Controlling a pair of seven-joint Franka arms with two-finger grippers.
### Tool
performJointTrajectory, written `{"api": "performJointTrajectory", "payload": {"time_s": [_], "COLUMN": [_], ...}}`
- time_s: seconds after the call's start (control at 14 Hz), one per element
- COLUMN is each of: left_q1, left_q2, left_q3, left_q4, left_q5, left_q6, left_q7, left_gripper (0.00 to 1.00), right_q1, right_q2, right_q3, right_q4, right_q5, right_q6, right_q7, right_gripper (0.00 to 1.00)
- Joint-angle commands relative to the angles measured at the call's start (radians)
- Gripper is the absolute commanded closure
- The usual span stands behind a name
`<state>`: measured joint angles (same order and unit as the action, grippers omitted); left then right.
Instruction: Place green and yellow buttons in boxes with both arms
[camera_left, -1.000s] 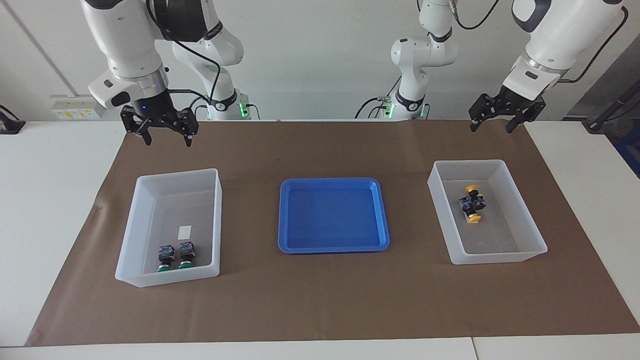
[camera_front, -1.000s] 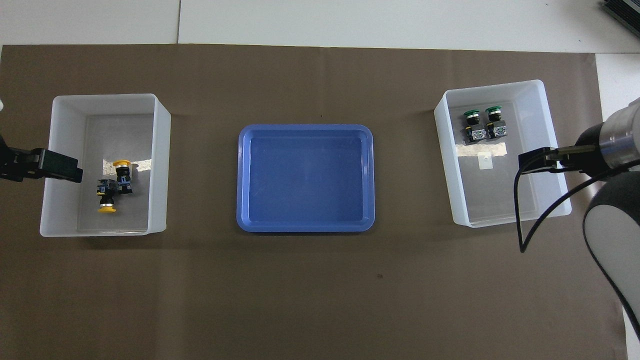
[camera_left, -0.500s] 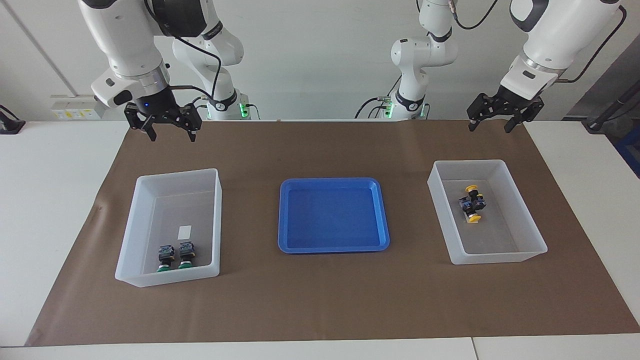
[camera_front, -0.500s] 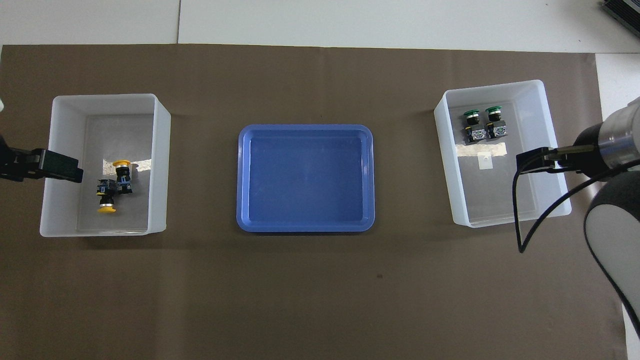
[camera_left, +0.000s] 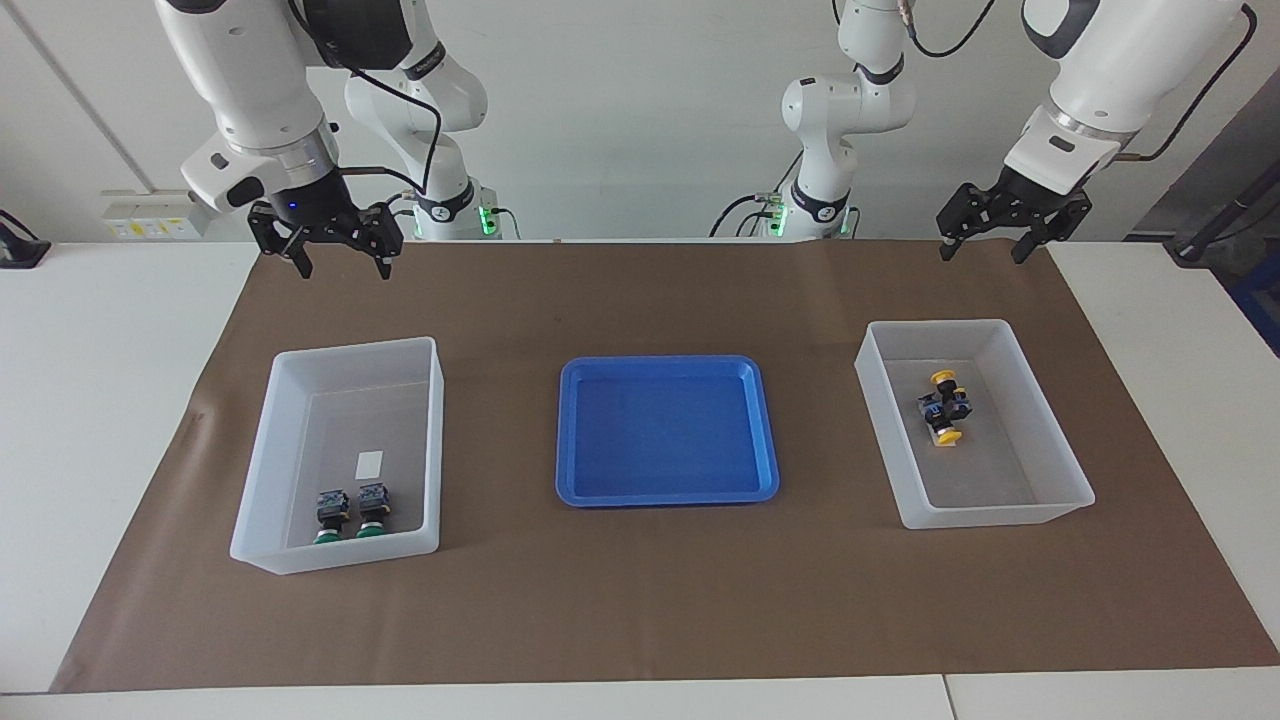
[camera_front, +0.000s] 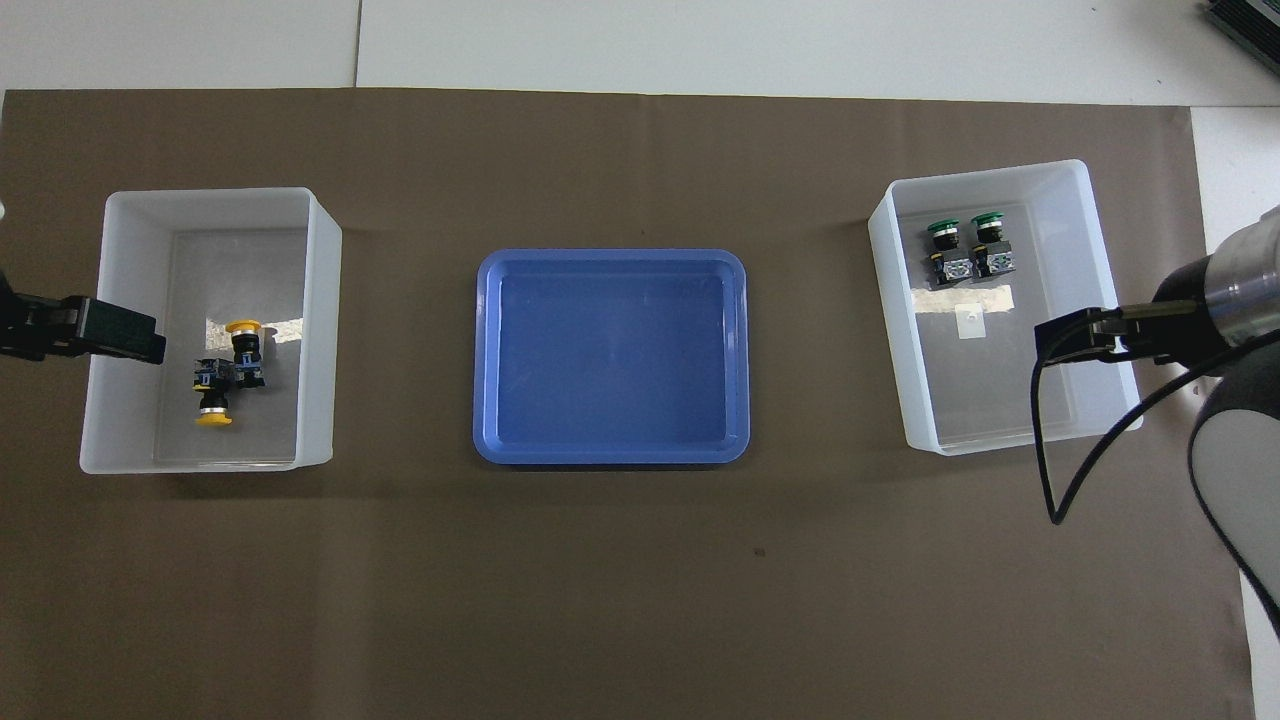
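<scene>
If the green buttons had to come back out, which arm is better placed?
Right. The right gripper hangs open near the box holding the green buttons. The left gripper hangs open at the other end, near the box with the yellow buttons.

Both arms hang raised, wrists bent down. The left gripper (camera_left: 980, 242) and the right gripper (camera_left: 341, 262) each point downward with fingers spread apart, holding nothing.

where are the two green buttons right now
The green buttons lie side by side in the box at the right arm's end of the table, by its wall farthest from the robots.
</scene>
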<state>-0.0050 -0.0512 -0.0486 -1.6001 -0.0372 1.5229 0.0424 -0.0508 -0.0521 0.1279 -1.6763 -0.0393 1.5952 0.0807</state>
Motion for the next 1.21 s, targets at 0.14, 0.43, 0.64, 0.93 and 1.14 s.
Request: {"api": "performJointTrajectory", "payload": {"time_s": [0.14,0.43,0.64,0.93,1.14], "left_q1": [0.022,0.023,0.023,0.023,0.023], "left_q2": [-0.016,-0.044,-0.045,-0.058,-0.059], "left_q3": [-0.005,-0.005,-0.005,-0.005,-0.005], "left_q4": [0.011,-0.032,-0.032,-0.057,-0.064], "left_q5": [-0.007,-0.007,-0.007,-0.007,-0.007], "left_q6": [-0.017,-0.033,-0.033,-0.026,-0.015], "left_q7": [0.014,0.02,0.013,0.014,0.013], "left_gripper": [0.0,0.0,0.0,0.0,0.0], "right_q1": [-0.015,-0.017,-0.017,-0.015,-0.015], "right_q2": [-0.002,-0.002,-0.003,-0.002,-0.003], "right_q3": [0.007,0.006,0.007,0.007,0.007], "right_q4": [-0.002,-0.002,-0.002,-0.002,-0.002], "right_q5": [0.039,0.055,0.055,0.055,0.055], "right_q6": [-0.004,-0.004,-0.004,-0.004,-0.006], "right_q7": [-0.016,-0.009,-0.009,-0.01,-0.012], "right_gripper": [0.0,0.0,0.0,0.0,0.0]}}
